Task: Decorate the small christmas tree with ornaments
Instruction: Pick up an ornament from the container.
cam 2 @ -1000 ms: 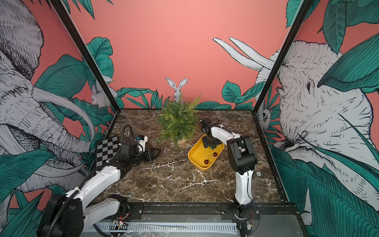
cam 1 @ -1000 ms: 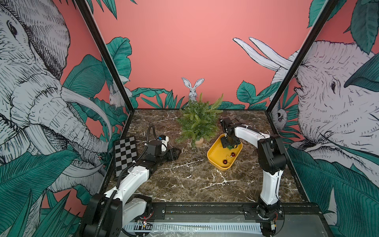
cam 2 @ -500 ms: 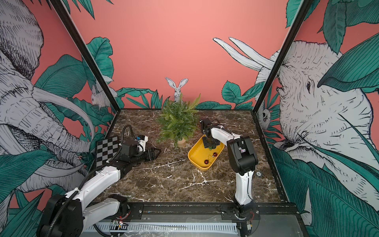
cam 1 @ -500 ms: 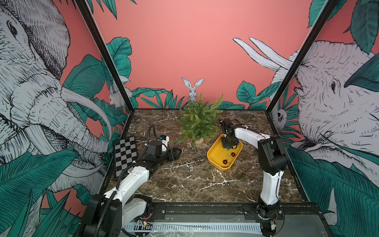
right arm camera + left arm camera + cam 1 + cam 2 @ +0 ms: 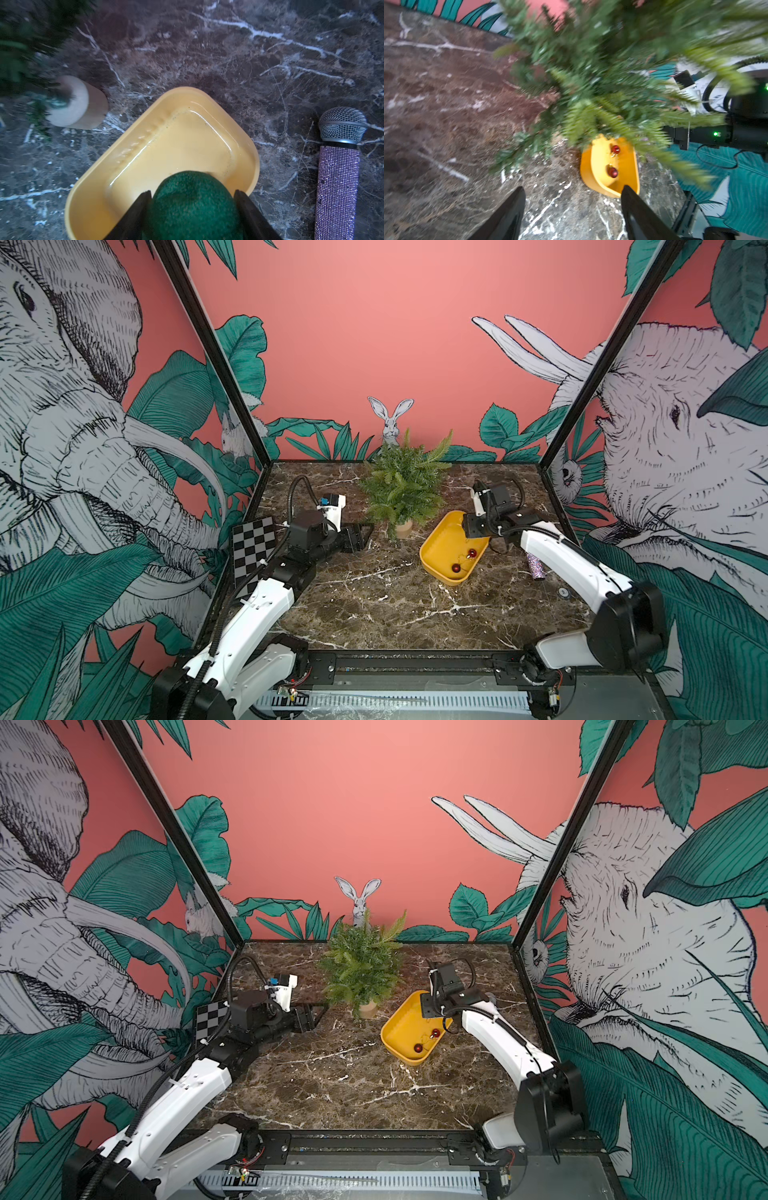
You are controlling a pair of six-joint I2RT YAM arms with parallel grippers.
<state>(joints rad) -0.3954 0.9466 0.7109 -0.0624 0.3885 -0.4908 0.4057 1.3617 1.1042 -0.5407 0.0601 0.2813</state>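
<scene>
The right claw (image 5: pixel 191 193) is clenched on the green ball (image 5: pixel 193 209), one finger pressed to each side of it, well above the back end of the yellow tray (image 5: pixel 187 96). The two red balls (image 5: pixel 472 553) lie loose toward the tray's front. The tree (image 5: pixel 405 485) stands upright on the worktop (image 5: pixel 374 605) just beside the tray, its tan base (image 5: pixel 76 104) apart from the rim. The left claw (image 5: pixel 572 189) is released, jaws wide with nothing between them, high over the worktop and aimed at the tree from the other side.

The step in hand, as I judge it, is lifting the green ball out and carrying it to the tree. Done well, the lift goes straight up before any turn, so the ball clears the rim and the tray isn't dragged. The ball is round and pinched at only two points, so a slow carry is safer than a swing. No hanging loop shows in the wrist view, so I cannot tell whether the ball hooks on or simply nests in the needles. A thick, level branch on the tray side looks like the best target. The left claw could steady the tree — it looks light enough to tip under a push. The microphone (image 5: pixel 337 176) lies beside the tray, out of the likely path.
</scene>
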